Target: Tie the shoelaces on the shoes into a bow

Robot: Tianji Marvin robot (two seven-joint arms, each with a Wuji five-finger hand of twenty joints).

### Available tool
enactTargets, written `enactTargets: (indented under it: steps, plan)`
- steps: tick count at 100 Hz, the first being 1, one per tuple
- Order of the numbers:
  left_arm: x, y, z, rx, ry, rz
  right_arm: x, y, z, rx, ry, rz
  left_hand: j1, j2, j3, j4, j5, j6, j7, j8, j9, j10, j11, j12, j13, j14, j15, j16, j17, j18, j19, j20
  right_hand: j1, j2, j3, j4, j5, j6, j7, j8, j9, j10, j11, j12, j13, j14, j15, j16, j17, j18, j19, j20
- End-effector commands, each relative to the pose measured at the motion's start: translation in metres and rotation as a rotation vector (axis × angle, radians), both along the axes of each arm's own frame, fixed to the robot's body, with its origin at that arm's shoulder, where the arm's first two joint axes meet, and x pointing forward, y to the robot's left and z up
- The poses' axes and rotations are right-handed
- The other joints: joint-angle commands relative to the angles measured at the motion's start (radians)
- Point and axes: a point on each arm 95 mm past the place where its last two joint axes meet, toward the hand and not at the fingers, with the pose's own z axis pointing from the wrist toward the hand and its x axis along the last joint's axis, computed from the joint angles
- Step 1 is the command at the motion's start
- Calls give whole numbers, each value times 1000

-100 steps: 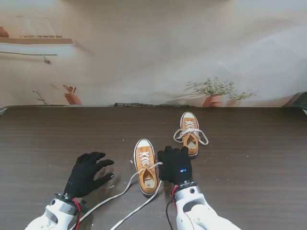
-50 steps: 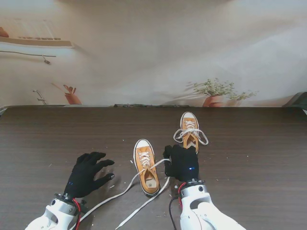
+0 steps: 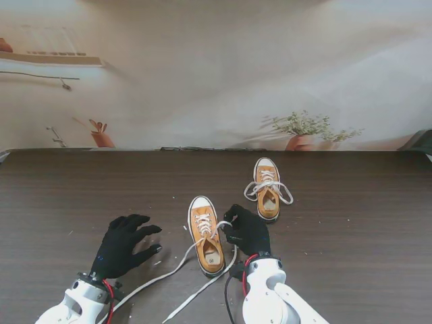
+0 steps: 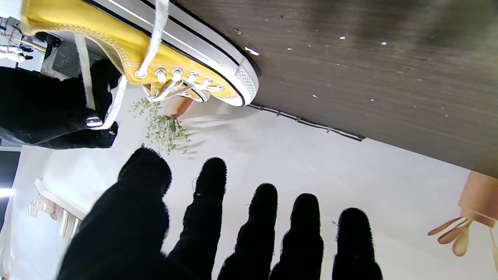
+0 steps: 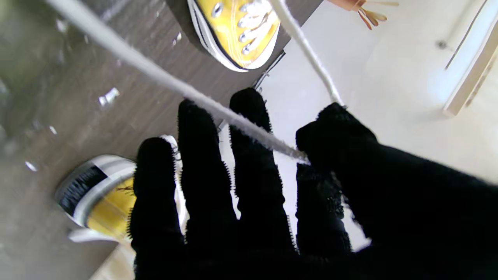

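Near shoe (image 3: 206,235) sits toward the table's (image 3: 351,223) near edge, long axis running near-to-far, toe pointing away. Right hand (image 3: 247,231) just beside it – thumb and forefinger closing on a lace (image 3: 219,231). Left hand (image 3: 123,244) spread, holding nothing. Second shoe (image 3: 267,188) farther, toe away too.

yellow shoes (image 3: 206,234), white laces (image 3: 181,264), dark wood-grain table (image 3: 351,223)

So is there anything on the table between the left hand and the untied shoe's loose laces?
Nothing visible blocks it. The left hand hovers open over bare table, and the loose laces trail from the near shoe toward me, just to its right. The right hand is closing on one lace on the shoe's right side.
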Motion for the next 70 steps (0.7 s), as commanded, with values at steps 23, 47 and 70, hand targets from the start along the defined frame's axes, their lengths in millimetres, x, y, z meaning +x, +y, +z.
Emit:
enactTargets:
  steps: [23,47,70]
  plan:
    - [0,-4,1,3,8,-17,-4,6,1,268,185,-10,18,30,22,-19,33,56,6,17,9,-6,11,1,4,-10,12,-23,-15,5,12,-14,100,-9,18,8,24,24,51,-35,139,-21,175,-15,170,-15,118,74,32,-45,66,53]
    - [0,-4,1,1,9,-20,-8,5,7,412,328,25,18,31,20,-19,33,56,6,17,10,-6,12,1,7,-11,14,-23,-14,4,17,-16,113,-1,-17,22,26,54,35,-47,155,-32,316,40,231,5,562,197,327,25,173,41]
    - [-1,-4,3,-2,5,-15,-11,-6,19,324,370,166,21,32,20,-19,33,55,5,17,11,-6,12,1,8,-9,16,-23,-14,4,21,-18,51,53,-93,27,1,-35,14,-63,90,-143,566,328,243,-259,1312,489,759,54,757,443]
